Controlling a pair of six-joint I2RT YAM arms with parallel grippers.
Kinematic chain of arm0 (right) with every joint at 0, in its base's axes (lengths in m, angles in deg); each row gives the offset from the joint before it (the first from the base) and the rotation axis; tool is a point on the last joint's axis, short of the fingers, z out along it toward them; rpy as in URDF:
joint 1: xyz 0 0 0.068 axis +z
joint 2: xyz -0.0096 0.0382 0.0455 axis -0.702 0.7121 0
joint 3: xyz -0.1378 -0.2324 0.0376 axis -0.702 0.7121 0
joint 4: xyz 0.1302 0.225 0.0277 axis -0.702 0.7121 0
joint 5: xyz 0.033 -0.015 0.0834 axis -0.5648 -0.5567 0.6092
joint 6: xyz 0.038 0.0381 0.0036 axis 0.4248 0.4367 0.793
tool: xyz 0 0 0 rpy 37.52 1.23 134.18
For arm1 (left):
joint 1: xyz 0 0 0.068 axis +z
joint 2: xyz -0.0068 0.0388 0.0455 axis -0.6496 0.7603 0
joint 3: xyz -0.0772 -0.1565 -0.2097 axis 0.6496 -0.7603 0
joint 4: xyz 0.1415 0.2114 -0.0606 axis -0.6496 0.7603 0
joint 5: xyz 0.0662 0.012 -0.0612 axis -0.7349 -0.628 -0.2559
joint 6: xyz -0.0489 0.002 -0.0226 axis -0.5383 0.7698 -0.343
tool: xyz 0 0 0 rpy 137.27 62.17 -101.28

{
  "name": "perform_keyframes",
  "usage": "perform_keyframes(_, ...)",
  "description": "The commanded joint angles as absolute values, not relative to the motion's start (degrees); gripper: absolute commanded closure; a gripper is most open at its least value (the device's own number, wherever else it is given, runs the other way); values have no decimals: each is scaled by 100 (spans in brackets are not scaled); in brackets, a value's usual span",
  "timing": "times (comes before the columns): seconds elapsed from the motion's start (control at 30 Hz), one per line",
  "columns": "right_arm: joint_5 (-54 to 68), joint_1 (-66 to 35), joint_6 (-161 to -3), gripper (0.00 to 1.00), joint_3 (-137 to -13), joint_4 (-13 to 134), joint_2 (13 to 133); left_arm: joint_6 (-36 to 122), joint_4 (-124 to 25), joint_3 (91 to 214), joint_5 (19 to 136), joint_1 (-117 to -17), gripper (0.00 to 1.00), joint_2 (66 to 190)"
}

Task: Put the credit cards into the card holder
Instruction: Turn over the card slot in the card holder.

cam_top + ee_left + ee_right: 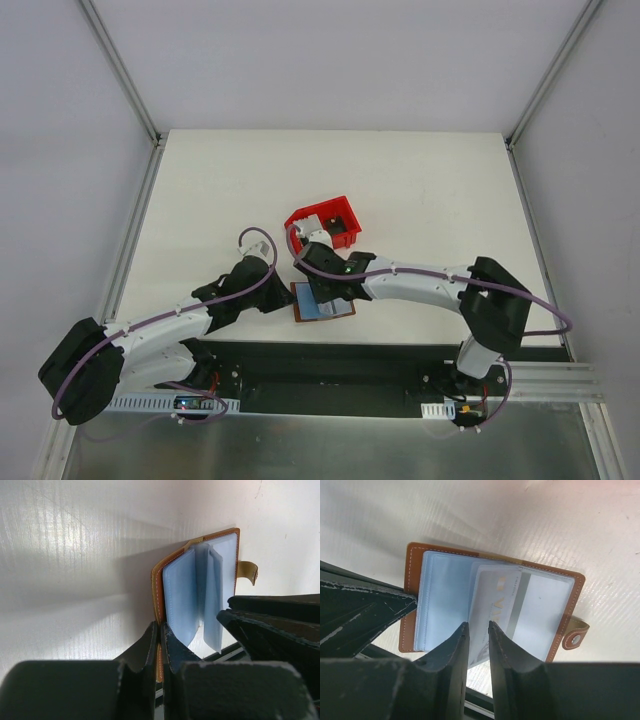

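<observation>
At the left edge of the card holder the left end effector clenches the cover, likely pinning it open. Right end effector hovers narrowed (grip: cannot tell) over a loose sleeve page inside; red bin beyond.

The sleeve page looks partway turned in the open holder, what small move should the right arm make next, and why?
Probably ease the right gripper sideways to turn the sleeve page over. Its near end seems to sit about level with the edge of the card holder, at that gripper's narrow jaws, and the left gripper pinches the holder steady.
</observation>
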State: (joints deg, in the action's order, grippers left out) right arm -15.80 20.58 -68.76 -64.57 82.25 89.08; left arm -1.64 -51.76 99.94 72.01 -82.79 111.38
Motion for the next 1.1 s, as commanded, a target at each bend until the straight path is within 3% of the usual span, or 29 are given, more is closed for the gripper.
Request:
perform_keyframes(0.0, -1901, 1992, -6906, 76, -6500, 8541, 8585, -133, -5199, 9924, 7177, -8261, 100, 11034)
perform_keyframes(0.5, -1963, 1746, -6845, 76, -5884, 8514, 7970, -159, -5190, 9933, 7159, -8261, 100, 11078)
perform_keyframes(0.8, -1770, 1728, -6915, 76, -6069, 8637, 8338, -159, -5199, 9977, 7177, -8261, 100, 11157)
perform_keyframes(1.07, -1866, 1790, -6941, 66, -6385, 8963, 8813, -168, -5199, 9968, 7168, -8252, 100, 11148)
